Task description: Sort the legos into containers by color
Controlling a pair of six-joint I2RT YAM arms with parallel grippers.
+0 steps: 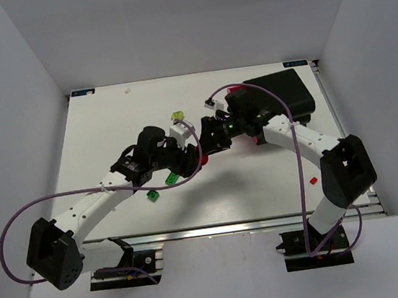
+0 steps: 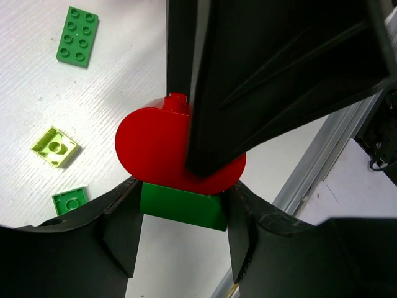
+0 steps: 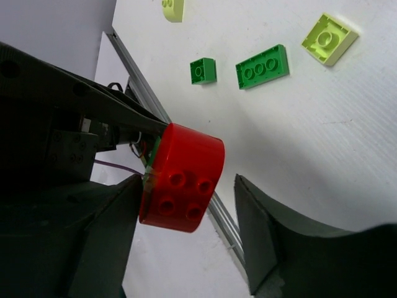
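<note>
Now the left end effector (image 2: 182, 218) clamps the green brick (image 2: 182, 208), while the right end effector (image 3: 186, 186) stands open round the red brick (image 3: 183, 177), which is probably studded on; it's light, hard and slick, so pinch it squarely.

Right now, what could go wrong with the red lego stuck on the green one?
The right gripper has its jaws open around the red round brick, and the curved side could slip out as they close. The left gripper pinches only the green brick below, so a hard pull might yank both free. If they pop apart, a piece could drop among the loose legos on the table.
</note>
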